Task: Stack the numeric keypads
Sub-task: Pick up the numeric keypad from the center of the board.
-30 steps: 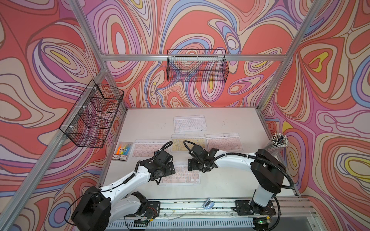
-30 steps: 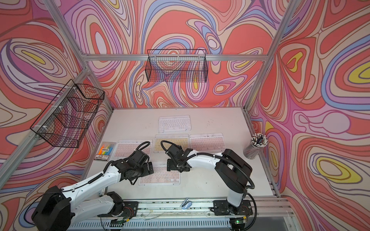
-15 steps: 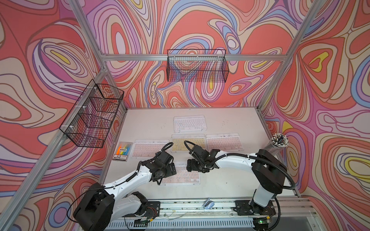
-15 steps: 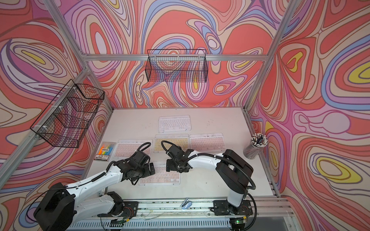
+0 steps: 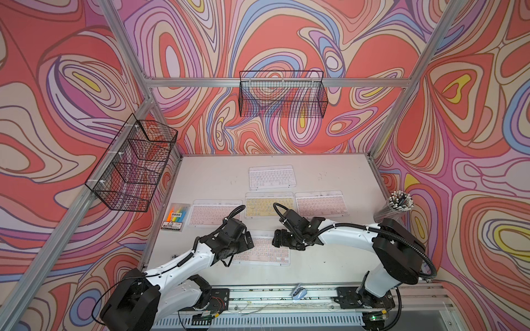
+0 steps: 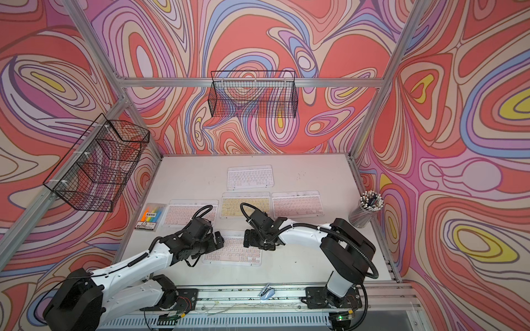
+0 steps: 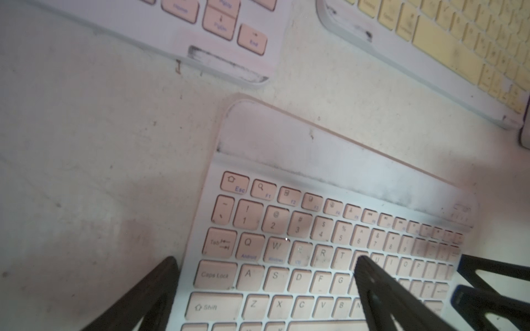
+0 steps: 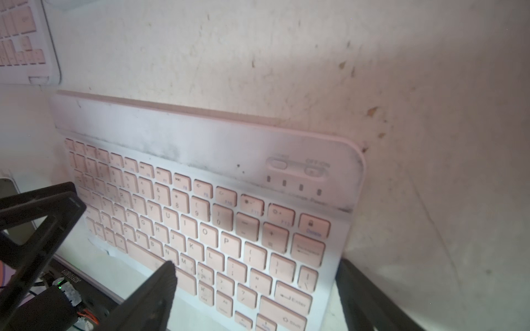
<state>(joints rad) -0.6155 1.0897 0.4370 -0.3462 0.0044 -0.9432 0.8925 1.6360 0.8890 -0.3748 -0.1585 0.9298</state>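
Five keypads are lying flat on the table [image 5: 215, 172], none stacked on another. The white keypad [image 5: 271, 177] is at the far end. In front of it there's a row: pink keypad on the left [image 5: 210, 213], yellow keypad [image 5: 269, 205] in the middle, pink keypad on the right [image 5: 321, 203].

The near pink keypad [image 5: 263, 252] sits alone, closest to the arm bases, and both arms are on it. The left gripper [image 5: 248, 242] is at its left short end with the jaws spread wide. In the left wrist view one finger [image 7: 149, 295] is off over bare table, the other above the keys.

The right gripper [image 5: 279, 242] does the same at the right end – spread wide, straddling the edge, nothing clamped. A highlighter packet [image 5: 177, 216] lies by the left pink one.
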